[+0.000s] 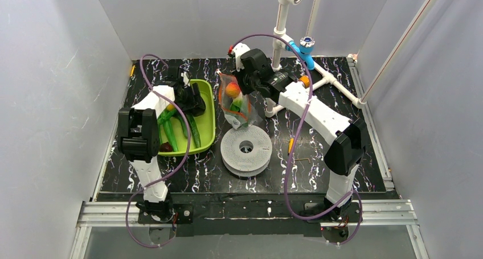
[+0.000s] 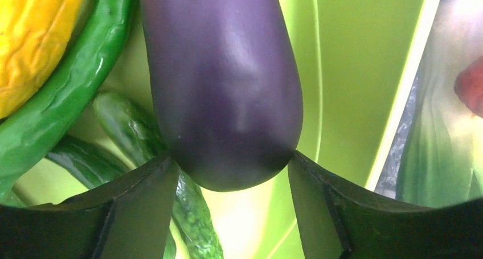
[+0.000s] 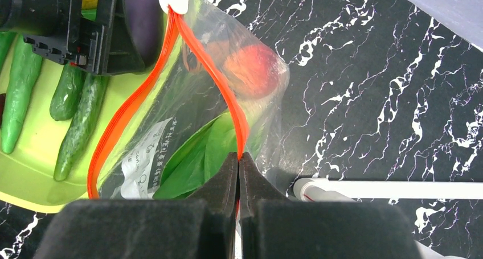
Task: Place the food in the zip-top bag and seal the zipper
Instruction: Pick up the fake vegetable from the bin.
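Black fingertips of the left gripper (image 2: 232, 156) fill the bottom of the left wrist view. Its jaws are spread, with the rounded end of the purple eggplant (image 2: 222, 88) set between them. Both tips are seen at the skin, but a firm grip cannot be confirmed. The eggplant is lying in the lime-green tray (image 2: 353, 71), beside a long green pepper (image 2: 51, 111), a yellow piece (image 2: 34, 37) and bumpy cucumbers (image 3: 80, 122).

The right gripper (image 3: 239, 156) is pressed together on the zipper (image 3: 219, 77), pinching one orange-red strip. The zip-top bag (image 3: 171, 134) is held just beside the tray's right edge, over the black marbled table (image 3: 370, 99). Its two strips are parted, so the mouth is unsealed. An orange-red round fruit (image 3: 253, 71) and a green leafy stalk (image 3: 196, 156) are seen inside. A white perforated disc (image 1: 246, 148) is lying near the bag.
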You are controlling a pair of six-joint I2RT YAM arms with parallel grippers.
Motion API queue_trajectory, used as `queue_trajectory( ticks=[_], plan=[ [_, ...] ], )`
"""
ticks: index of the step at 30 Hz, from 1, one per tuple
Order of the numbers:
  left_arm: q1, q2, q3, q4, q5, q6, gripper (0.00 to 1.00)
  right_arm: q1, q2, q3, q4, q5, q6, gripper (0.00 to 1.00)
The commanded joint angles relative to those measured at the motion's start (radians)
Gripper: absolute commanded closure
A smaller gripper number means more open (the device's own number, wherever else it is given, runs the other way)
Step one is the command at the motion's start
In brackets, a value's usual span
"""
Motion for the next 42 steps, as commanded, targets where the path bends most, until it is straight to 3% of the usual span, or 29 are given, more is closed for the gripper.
queue_trajectory(
  ticks=[1, 7, 14, 21, 23, 24, 25, 38, 42],
  plan=[
    [-0.002, 0.07, 0.041, -0.046, 0.009, 0.037, 0.43, 0.002, 0.006, 0.058, -0.012, 0.01, -0.002, 0.99],
    [-0.002, 0.058, 0.052, -0.049, 0.004, 0.051, 0.35, 0.011, 0.017, 0.066, -0.03, 0.014, -0.001, 0.99],
    [-0.004, 0.028, 0.048, -0.039, -0.003, 0.064, 0.34, 0.02, 0.031, 0.094, -0.047, 0.015, -0.004, 0.99],
    [-0.004, -0.027, 0.068, -0.029, -0.031, -0.025, 0.27, 0.024, 0.03, 0.102, -0.047, 0.023, -0.014, 0.99],
    [-0.004, -0.035, 0.084, -0.031, -0.056, -0.05, 0.19, 0.024, 0.03, 0.106, -0.05, 0.017, -0.011, 0.99],
    [-0.004, -0.036, 0.091, -0.032, -0.066, -0.058, 0.08, 0.024, 0.027, 0.104, -0.05, 0.015, -0.009, 0.99],
    [-0.004, -0.035, 0.098, -0.032, -0.072, -0.069, 0.05, 0.025, 0.026, 0.1, -0.048, 0.015, -0.008, 0.99],
    [-0.004, 0.117, 0.182, -0.041, -0.102, -0.073, 0.13, 0.025, 0.025, 0.101, -0.045, 0.011, -0.009, 0.99],
    [-0.004, 0.143, 0.193, -0.045, -0.086, -0.04, 0.27, 0.025, 0.028, 0.108, -0.051, 0.013, -0.008, 0.99]
  ],
)
